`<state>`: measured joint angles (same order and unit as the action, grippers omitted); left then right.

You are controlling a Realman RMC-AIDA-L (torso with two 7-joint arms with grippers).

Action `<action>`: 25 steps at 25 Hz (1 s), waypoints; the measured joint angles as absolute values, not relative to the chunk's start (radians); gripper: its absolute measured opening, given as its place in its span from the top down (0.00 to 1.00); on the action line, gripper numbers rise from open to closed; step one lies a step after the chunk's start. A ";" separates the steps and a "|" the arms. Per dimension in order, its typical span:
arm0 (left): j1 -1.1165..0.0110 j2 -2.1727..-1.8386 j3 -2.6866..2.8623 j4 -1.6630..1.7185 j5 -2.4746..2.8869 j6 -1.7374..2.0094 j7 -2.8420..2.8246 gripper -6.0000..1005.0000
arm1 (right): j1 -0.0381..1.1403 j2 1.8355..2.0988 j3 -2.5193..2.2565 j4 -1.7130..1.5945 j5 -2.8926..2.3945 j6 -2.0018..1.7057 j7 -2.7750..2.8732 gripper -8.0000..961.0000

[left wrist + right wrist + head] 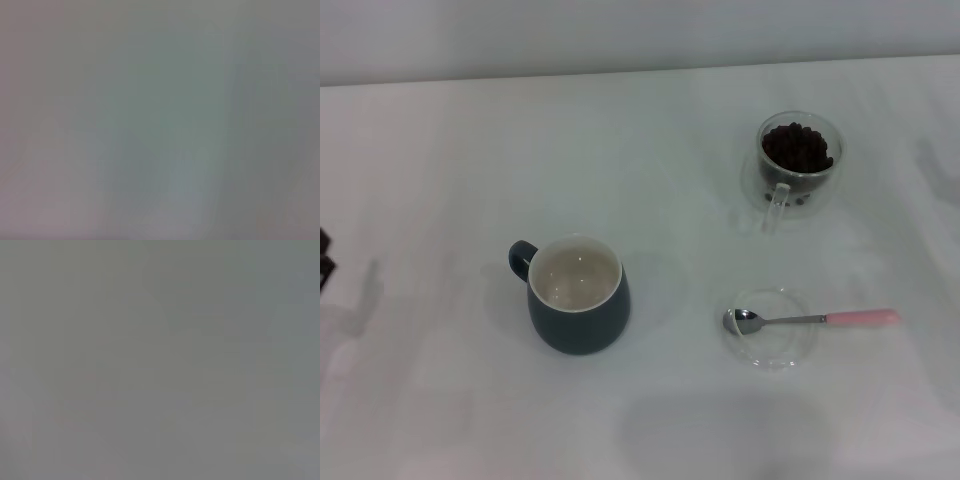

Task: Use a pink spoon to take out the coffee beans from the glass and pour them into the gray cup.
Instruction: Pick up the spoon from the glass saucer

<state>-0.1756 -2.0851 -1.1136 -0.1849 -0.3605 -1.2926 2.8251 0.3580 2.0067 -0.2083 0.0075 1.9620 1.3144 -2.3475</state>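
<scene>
Plainly, nothing had been picked up when you looked. At the far left edge of the head view a small dark part (325,258) showed, likely of the left arm, but neither pincer was in sight, so you could not tell whether either was spread or pressed together; both wrist views gave only blank grey.

Left of centre on the white worktop (440,150) stood the gray cup (576,295), upright, its cream inside bare and its loop handle turned to the far left. It looked heavy and steady enough to take a pour without being held.

Right of it, nearer you, the pink spoon (812,319) lay with its metal bowl in a flat clear saucer (772,350) and its pale pink handle reaching out rightward over the rim. You would probably judge it light, stiff and slippery; the handle's free end was the place to pinch, since it stood clear of the worktop. The saucer looked thin and liable to slide or tip.

Farther back on the right sat the glass (799,166), heaped with coffee beans (797,146), its clear handle pointing toward you. Being glass, it seemed fragile and slick, and the loose beans would roll off a tilted spoon.
</scene>
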 joint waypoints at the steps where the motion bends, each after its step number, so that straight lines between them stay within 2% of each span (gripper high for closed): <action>1: -0.180 -2.085 -1.139 -0.180 -0.361 -1.294 2.825 0.17 | 0.339 2.006 -0.212 0.004 1.958 1.315 -2.283 0.12; 16: -0.275 -2.080 -1.236 -0.126 -0.362 -1.283 2.825 0.17 | 0.095 1.995 -0.491 -0.073 1.836 1.472 -1.824 0.12; 25: -0.300 -2.079 -1.245 -0.124 -0.384 -1.282 2.825 0.17 | 0.082 1.997 -0.626 -0.045 1.798 1.474 -1.818 0.13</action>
